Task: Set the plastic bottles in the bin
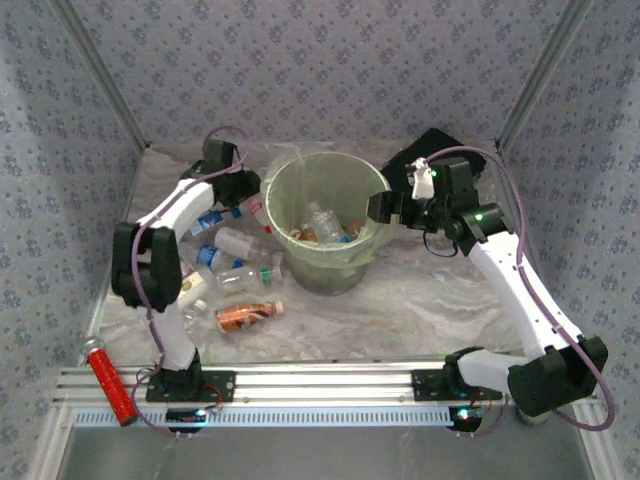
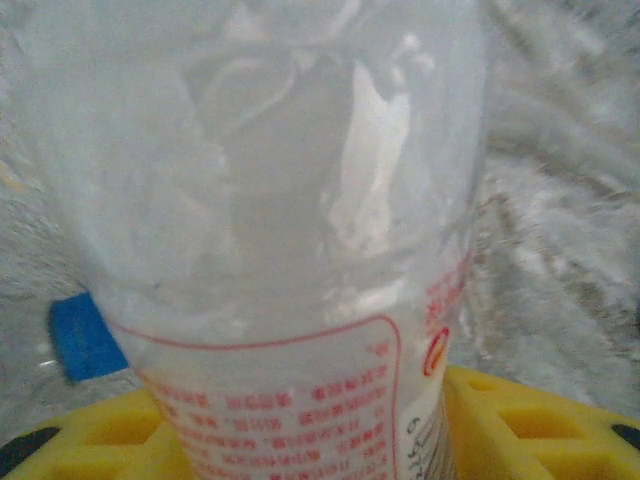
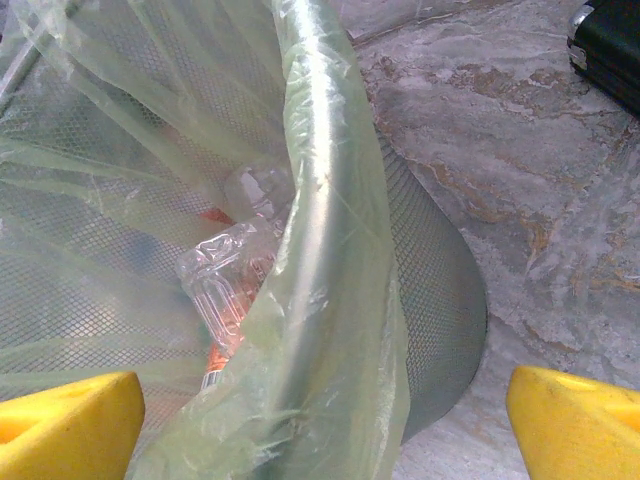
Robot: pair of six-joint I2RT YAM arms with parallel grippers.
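- Pale-green translucent bag-lined round bin (image 1: 325, 278) sits mid-table with clear plastic bottles (image 1: 322, 224) inside; more bottles (image 1: 240, 245) lie near the table's left edge.
- Left wrist close-up: left gripper (image 2: 310, 440) clasps a clear red-printed bottle (image 2: 300, 250).
- Right gripper (image 3: 320, 420) is released, astride the bin rim.

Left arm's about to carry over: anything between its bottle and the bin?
Nothing visible does. The bottle at the left gripper is beside the bin; the right gripper, open, straddles the opposite rim, off that path.
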